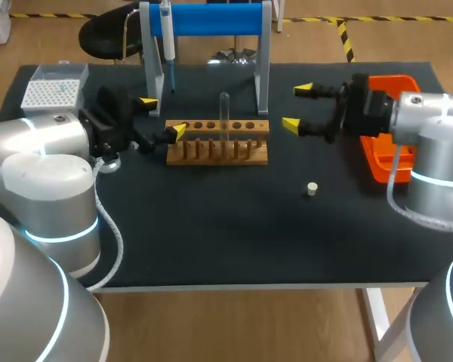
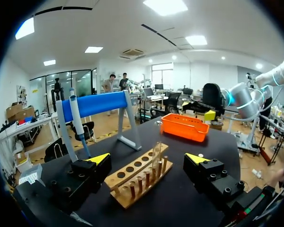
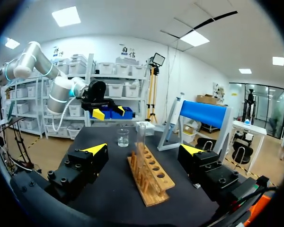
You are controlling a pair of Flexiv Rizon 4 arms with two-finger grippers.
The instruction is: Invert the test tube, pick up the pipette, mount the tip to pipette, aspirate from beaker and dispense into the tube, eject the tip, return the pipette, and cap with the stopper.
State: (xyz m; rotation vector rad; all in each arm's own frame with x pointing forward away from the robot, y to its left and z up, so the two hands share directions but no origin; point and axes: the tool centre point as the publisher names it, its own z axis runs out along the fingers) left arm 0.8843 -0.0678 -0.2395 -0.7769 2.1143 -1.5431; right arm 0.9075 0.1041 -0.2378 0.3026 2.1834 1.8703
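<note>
Head view shows the test tube (image 1: 224, 113) upright in the wooden rack (image 1: 260, 128) on the desk (image 1: 211, 241): light, slick, brittle glass, I judge, best pinched gently on its bare upper length. My left claw (image 1: 163, 118) and right claw (image 1: 297, 107) flank the rack, both open.

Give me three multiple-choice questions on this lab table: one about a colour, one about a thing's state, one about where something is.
1. What colour is the tray? A) blue B) orange C) white
2. How is the test tube? A) upright in the rack B) lying flat C) lying in the tray
3. Where is the stopper? A) in the tray B) in the rack C) on the bare table

Answers:
1 B, its walls show bright orange.
2 A, it stands upright in one of the rack's holes.
3 C, it sits alone on the dark tabletop, apart from rack and tray.
</note>
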